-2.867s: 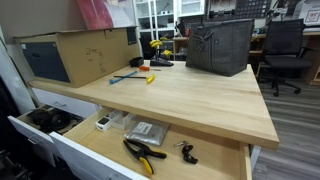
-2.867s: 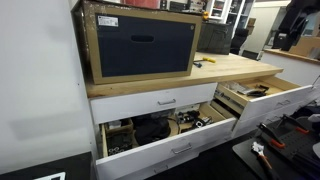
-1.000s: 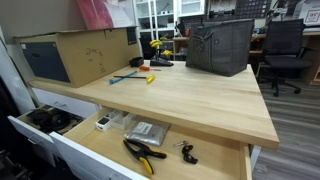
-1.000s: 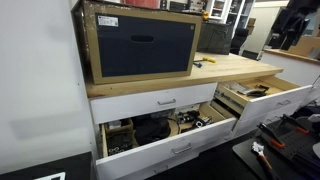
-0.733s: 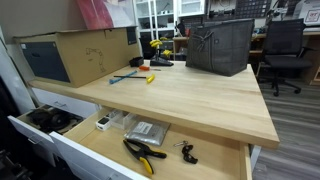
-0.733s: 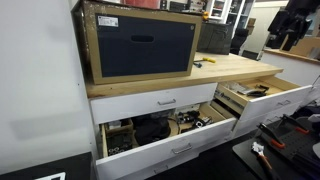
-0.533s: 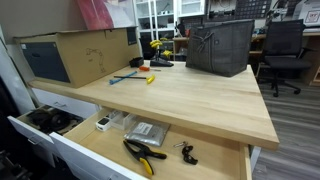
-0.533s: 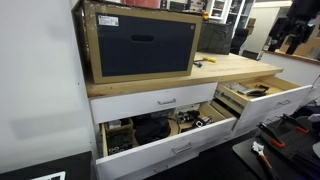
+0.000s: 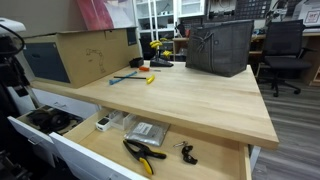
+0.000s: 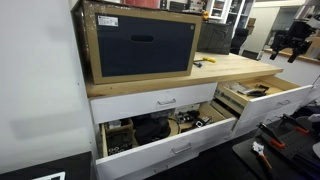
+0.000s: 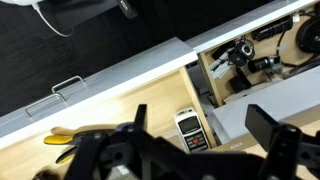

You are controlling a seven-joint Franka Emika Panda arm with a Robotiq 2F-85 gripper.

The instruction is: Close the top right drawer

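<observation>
The top right drawer [image 9: 205,150] stands pulled out under the wooden benchtop, wide and shallow, with a pale wood floor. It also shows in an exterior view [image 10: 268,95]. In the wrist view its long white front panel [image 11: 110,72] carries a small silver bar handle [image 11: 66,86]. My gripper [image 11: 200,118] hangs high in front of the drawers, fingers wide apart and empty. It shows at the frame's edge in both exterior views [image 9: 12,62] [image 10: 291,44], clear of the drawer.
In the drawer lie yellow-handled pliers [image 9: 143,153], a small handset [image 11: 190,128] and a packet [image 9: 147,131]. A narrower drawer of dark clutter [image 9: 45,120] is open beside it. On the benchtop [image 9: 190,95] stand a cardboard box [image 9: 85,52] and a dark bin [image 9: 220,47].
The arm has come down and towards the drawers: it has entered an exterior view at the edge and dropped lower in the other. The drawers have not moved.
</observation>
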